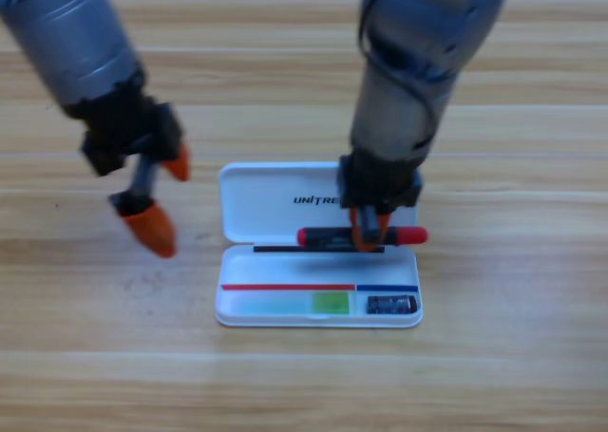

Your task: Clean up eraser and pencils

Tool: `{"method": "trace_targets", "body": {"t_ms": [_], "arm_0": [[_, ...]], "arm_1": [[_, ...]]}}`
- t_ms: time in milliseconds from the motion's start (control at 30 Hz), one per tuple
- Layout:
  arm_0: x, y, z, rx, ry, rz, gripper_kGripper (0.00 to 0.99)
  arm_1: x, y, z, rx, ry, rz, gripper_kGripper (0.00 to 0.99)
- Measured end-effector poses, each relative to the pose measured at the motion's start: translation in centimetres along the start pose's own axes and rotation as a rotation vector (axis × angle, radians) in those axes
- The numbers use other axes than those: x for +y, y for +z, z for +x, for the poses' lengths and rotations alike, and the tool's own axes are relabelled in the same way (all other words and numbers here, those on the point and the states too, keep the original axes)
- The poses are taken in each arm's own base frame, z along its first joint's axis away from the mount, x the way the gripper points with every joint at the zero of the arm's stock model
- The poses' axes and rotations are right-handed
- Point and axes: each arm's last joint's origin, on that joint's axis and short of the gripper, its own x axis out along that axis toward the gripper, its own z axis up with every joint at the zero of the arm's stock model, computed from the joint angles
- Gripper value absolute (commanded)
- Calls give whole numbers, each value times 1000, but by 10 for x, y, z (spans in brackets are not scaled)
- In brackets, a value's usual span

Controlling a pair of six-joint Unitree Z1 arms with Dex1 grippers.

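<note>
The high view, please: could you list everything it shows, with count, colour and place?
Case: one, white, open, at the table's middle, lid towards the top.
Black pencil: one, black with red ends, lying level across the case at the hinge, in the right tool.
Green square: one, light green, lying in the case's lower tray, left of the eraser.
Eraser: one, dark grey-black, in the tray's right end.
Table: one, wooden, under it all.
Left tool: one, black with orange jaws apart, holding nothing, left of the case.
Right tool: one, black with orange jaws, pointing down, shut on the black pencil over the case.
</note>
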Motion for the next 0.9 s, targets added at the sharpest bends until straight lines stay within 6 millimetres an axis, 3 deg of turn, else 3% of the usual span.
{"method": "trace_targets", "body": {"t_ms": [233,567,633,733,800,900], "arm_0": [[13,-41,16,32,-22,-67,989],[16,-54,23,27,-29,-88,989],[16,-55,24,28,-30,-90,990],[16,-55,24,27,-29,-91,989],[16,-56,25,28,-30,-93,989],[16,-56,25,28,-30,-93,990]], "arm_1": [[-3,11,17,13,4,-9,0],[-3,16,23,14,7,-2,25],[-3,17,25,16,9,-2,261],[-3,17,27,19,12,2,845],[-2,18,27,20,14,12,927],[0,19,27,19,23,28,965]]}}
